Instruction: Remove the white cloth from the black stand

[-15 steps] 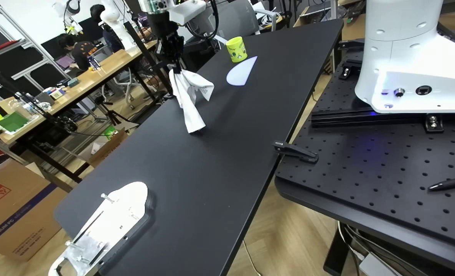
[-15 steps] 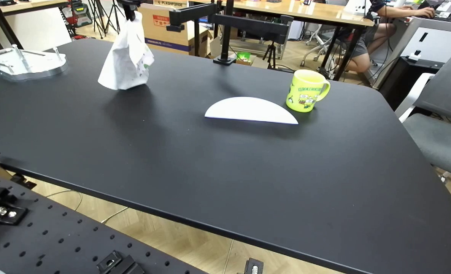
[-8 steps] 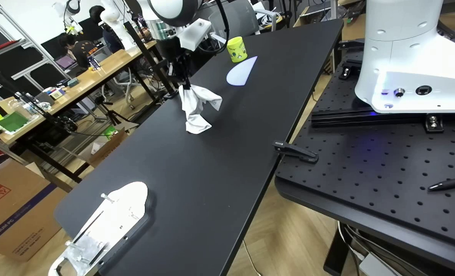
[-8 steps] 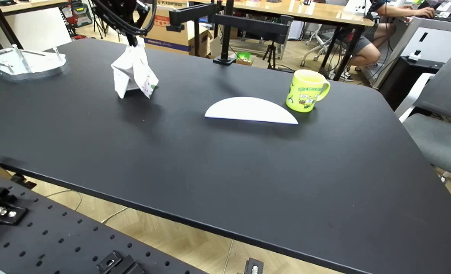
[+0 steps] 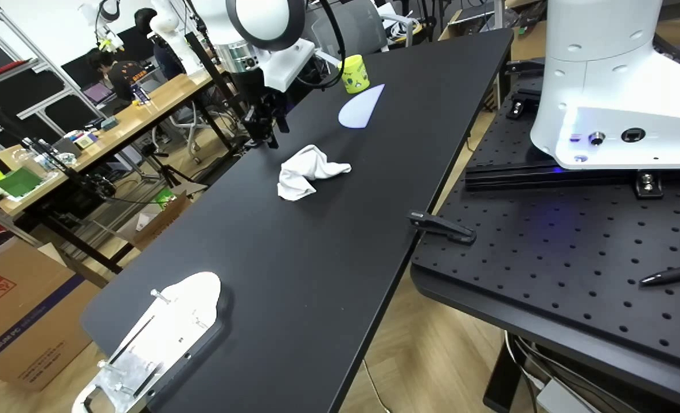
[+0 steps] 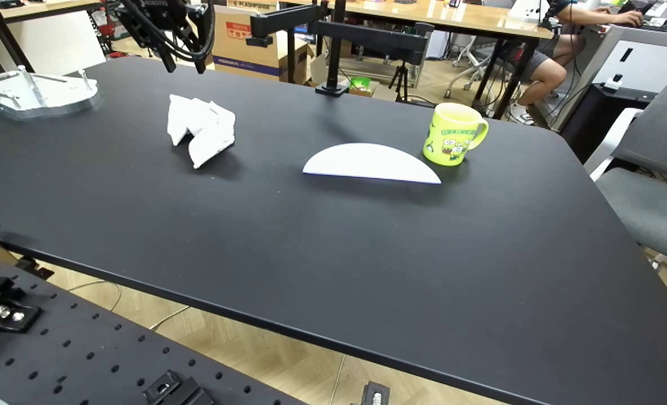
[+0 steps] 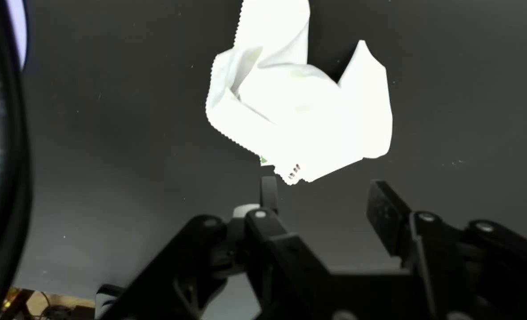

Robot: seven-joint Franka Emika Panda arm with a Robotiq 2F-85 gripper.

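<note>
The white cloth (image 5: 308,172) lies crumpled on the dark table in both exterior views, with nothing holding it. Small printed marks show at one corner of the cloth (image 7: 308,106) in the wrist view. My gripper (image 6: 185,68) is apart from it, above the table toward the far edge. Its two fingers are spread with bare table visible between them in the wrist view. The black stand (image 6: 336,50), a pole with a jointed side arm, rises from the table's far edge; no cloth hangs on it.
A yellow-green mug (image 6: 449,135) and a white half-round piece (image 6: 370,162) are on the table on one side of the cloth. On the other side lies a white board with pegs (image 5: 174,315). A black clamp (image 5: 442,225) grips the near table edge.
One second ago the cloth hung from my shut gripper. It was lowered to the table and let go, and has slumped down. My gripper has opened and drawn back from it.
</note>
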